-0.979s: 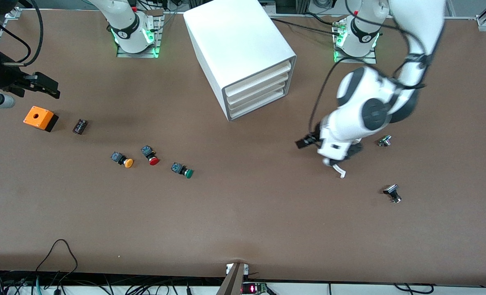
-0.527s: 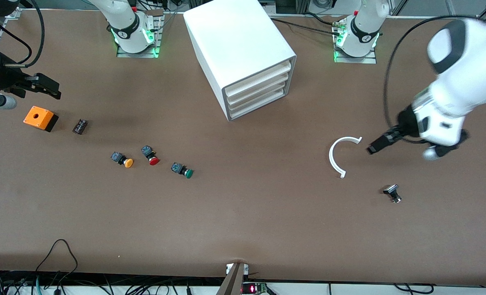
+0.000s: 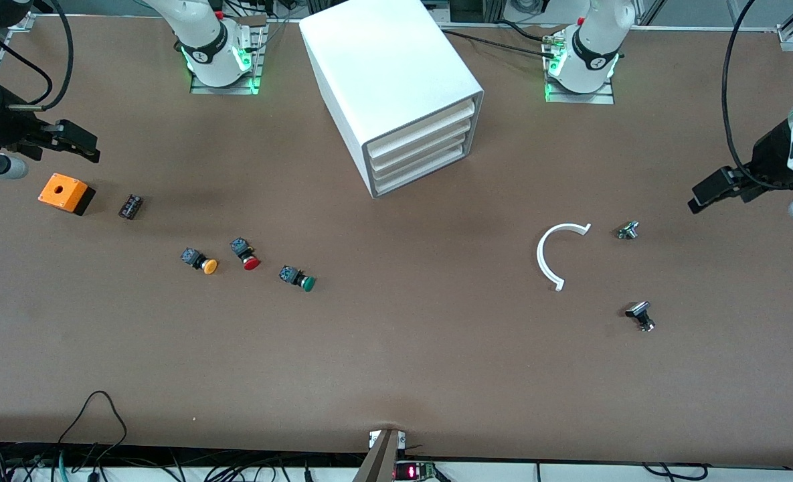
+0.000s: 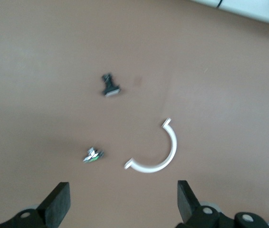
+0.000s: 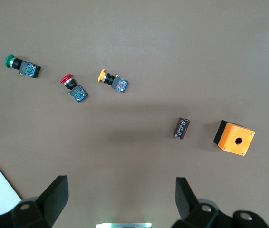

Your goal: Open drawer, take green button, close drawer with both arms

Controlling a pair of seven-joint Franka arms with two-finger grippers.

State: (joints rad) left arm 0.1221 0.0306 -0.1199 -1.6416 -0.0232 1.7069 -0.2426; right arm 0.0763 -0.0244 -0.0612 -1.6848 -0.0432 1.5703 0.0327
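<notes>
Front view: cabinet (image 3: 396,87) drawers all shut; green button (image 3: 298,278) lies mid-desk, outside, so opening risks the wrong drawer (image 3: 419,171).
Left wrist view: left pincer (image 4: 120,206) wide, empty, near the desk's end.
Right wrist view: right pincer (image 5: 118,197) wide, empty; neighbouring red button (image 5: 72,88) invites mis-picking.

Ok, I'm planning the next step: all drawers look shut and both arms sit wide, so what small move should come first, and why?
Probably bring the open left gripper in toward the cabinet's front, at a lower drawer. All four drawers sit flush, and the green button lies out on the table. The open right gripper waits over the table near the orange box.
</notes>
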